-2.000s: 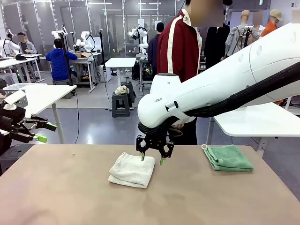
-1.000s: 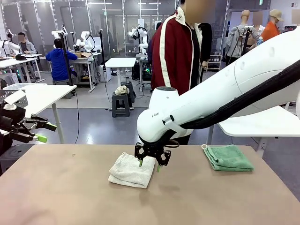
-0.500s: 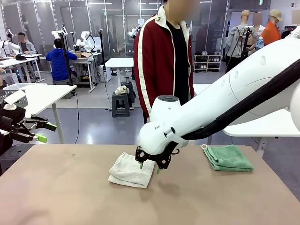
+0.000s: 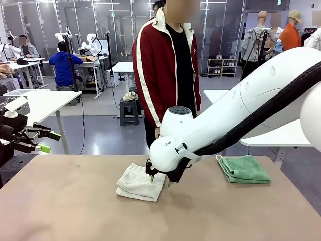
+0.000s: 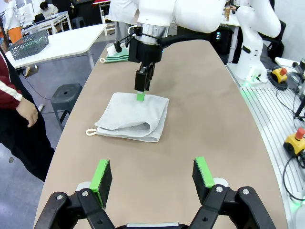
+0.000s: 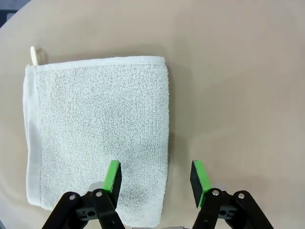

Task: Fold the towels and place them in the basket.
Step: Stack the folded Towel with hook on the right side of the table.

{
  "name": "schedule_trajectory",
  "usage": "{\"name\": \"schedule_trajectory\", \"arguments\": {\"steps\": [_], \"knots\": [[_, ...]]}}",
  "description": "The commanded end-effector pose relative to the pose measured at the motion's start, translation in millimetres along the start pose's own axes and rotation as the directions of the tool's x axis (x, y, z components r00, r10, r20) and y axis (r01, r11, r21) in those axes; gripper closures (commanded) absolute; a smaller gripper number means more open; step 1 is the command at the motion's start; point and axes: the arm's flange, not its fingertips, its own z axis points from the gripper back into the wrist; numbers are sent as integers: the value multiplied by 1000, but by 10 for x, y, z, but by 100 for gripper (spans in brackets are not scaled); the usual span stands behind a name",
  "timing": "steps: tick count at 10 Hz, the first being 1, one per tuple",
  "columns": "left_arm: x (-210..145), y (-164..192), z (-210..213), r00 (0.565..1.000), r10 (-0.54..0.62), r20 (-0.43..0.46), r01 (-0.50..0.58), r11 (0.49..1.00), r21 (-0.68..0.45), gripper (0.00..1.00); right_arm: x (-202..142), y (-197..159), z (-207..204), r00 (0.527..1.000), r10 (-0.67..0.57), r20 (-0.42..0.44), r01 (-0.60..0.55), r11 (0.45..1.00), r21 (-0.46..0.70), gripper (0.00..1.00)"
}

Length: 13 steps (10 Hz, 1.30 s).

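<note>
Right arm reaches in low across the surface's middle, wrist bent down. Right hand (image 4: 160, 181) straddles one edge of the cream towel (image 4: 141, 183): one green pad (image 6: 113, 176) over the terry cloth, the other over bare surface (image 4: 75, 211); jaws apart, nothing grasped. Cream towel folded to a rough square, nubby pile, small loop at one corner, lying mid-surface. Green towel (image 4: 244, 168) folded flat near the far right edge. Left hand (image 5: 153, 177) held off at the left side, fingers spread, released. A person in a dark red jacket (image 4: 165, 70) stands beyond the far edge.
</note>
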Motion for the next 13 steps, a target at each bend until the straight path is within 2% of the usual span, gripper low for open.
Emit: {"name": "schedule_trajectory", "arguments": {"steps": [1,7,8,12,13], "knots": [[21,-34,-1,1000,-5,-2,5,1000,5,14,-14,58,-60,998,-34,48,34,999,-1,36],[21,-34,-1,1000,-5,-2,5,1000,5,14,44,84,-136,997,-38,64,36,999,21,95],[21,-34,-1,1000,-5,-2,5,1000,5,14,56,96,-160,997,-36,66,35,999,23,100],[21,-34,-1,1000,-5,-2,5,1000,5,14,84,84,-137,998,-3,64,2,1000,17,100],[21,-34,-1,1000,-5,-2,5,1000,5,14,69,38,-112,1000,-3,27,2,1000,23,100]]}}
